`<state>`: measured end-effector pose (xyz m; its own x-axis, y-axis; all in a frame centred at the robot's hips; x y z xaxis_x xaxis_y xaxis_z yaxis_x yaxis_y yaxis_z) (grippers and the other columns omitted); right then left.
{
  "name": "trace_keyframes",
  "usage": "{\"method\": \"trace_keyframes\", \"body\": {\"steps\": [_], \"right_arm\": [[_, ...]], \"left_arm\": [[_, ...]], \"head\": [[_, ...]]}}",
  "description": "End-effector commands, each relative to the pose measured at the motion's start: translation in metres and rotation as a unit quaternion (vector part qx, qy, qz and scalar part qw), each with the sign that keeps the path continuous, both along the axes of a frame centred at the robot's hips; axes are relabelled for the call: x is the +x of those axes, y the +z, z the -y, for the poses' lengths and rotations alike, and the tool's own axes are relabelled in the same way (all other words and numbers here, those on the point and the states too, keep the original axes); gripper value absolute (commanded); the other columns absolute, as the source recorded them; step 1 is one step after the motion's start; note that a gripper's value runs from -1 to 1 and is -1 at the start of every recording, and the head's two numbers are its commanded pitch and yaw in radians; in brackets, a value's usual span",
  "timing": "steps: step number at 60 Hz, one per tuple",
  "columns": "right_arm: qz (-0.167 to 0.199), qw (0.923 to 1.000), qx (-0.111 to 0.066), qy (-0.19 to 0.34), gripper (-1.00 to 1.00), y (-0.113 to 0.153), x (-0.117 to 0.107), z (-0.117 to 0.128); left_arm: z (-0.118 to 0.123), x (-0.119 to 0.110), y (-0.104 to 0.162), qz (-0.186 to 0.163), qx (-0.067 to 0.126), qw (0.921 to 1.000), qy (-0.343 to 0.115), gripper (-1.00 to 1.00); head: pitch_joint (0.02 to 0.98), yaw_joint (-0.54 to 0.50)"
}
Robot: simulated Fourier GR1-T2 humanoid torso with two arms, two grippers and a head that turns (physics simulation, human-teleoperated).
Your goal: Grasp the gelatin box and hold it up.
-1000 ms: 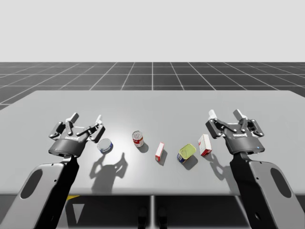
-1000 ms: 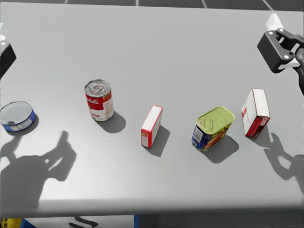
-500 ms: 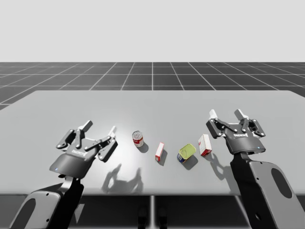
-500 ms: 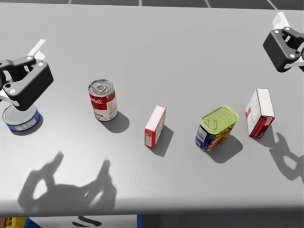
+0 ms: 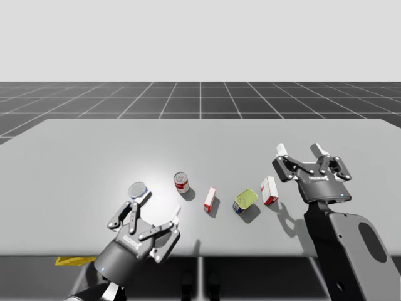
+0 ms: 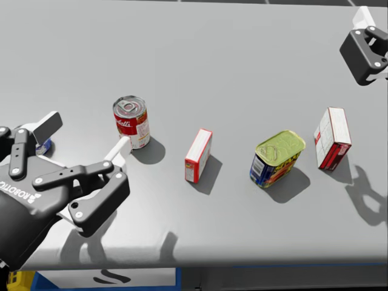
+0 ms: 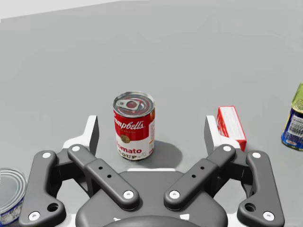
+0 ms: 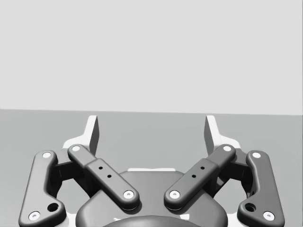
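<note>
While both grippers hang away from it, the small red-and-white box [image 6: 199,156] stands untouched on its narrow side near the middle of the table [image 5: 94,144]. It sits between the upright red can [image 6: 131,123] and the blue tin with the yellow-green top [image 6: 277,159], and is apart from both. Past the tin, a larger red-and-white box [image 6: 332,138] also stands on edge.

From the high view, these four things form a loose row across the table's near half, with a flat blue can [image 5: 138,190] at the row's left end. In the head view that flat can is mostly hidden behind one finger of my left gripper.

My left gripper [image 5: 156,209] hovers low over the near edge of the table, with its fingers spread wide and nothing between them touching either pad. The left wrist view gives what the others cannot. The red can [image 7: 134,124] stands straight ahead in the gap between the open fingers and well beyond their tips. The small box [image 7: 231,126] lies off to the side, just past one fingertip. The tin [image 7: 296,120] is farther out on that same side.

My right gripper [image 5: 298,150] is raised just beyond the larger box, its fingers pointing up. The right wrist view shows them [image 8: 151,130] spread just as wide and holding nothing, with bare tabletop ahead.
</note>
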<state>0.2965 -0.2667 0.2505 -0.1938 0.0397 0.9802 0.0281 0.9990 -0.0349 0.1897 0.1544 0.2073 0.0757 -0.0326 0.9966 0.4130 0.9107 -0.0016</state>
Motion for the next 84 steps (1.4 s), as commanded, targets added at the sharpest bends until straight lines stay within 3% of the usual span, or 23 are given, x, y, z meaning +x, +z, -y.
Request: {"method": "trace_keyframes", "body": {"steps": [1,11,26,62,84], "right_arm": [[0.002,1.0000,0.002,-0.001,-1.00,0.001,-0.001,0.001],[0.002,1.0000,0.004,-0.001,-1.00,0.002,-0.001,0.001],[0.004,1.0000,0.006,-0.002,-1.00,0.003,-0.001,0.001],[0.007,0.9999,0.013,-0.004,-1.00,0.005,-0.002,0.004],[0.009,0.9998,0.016,-0.006,-1.00,0.007,-0.003,0.008]], "left_arm": [[0.021,-0.014,-0.033,-0.040,0.007,0.9987,-0.031,-1.00],[0.039,-0.012,-0.057,-0.072,0.009,0.9963,-0.046,-1.00],[0.062,-0.001,-0.071,-0.099,0.012,0.9934,-0.056,-1.00],[0.115,0.045,-0.076,-0.108,0.023,0.9925,-0.053,-1.00],[0.126,0.063,-0.082,-0.116,0.029,0.9922,-0.037,-1.00]], "head": [[0.880,-0.05],[0.883,-0.05],[0.882,-0.05],[0.885,-0.05],[0.886,-0.05]]}}
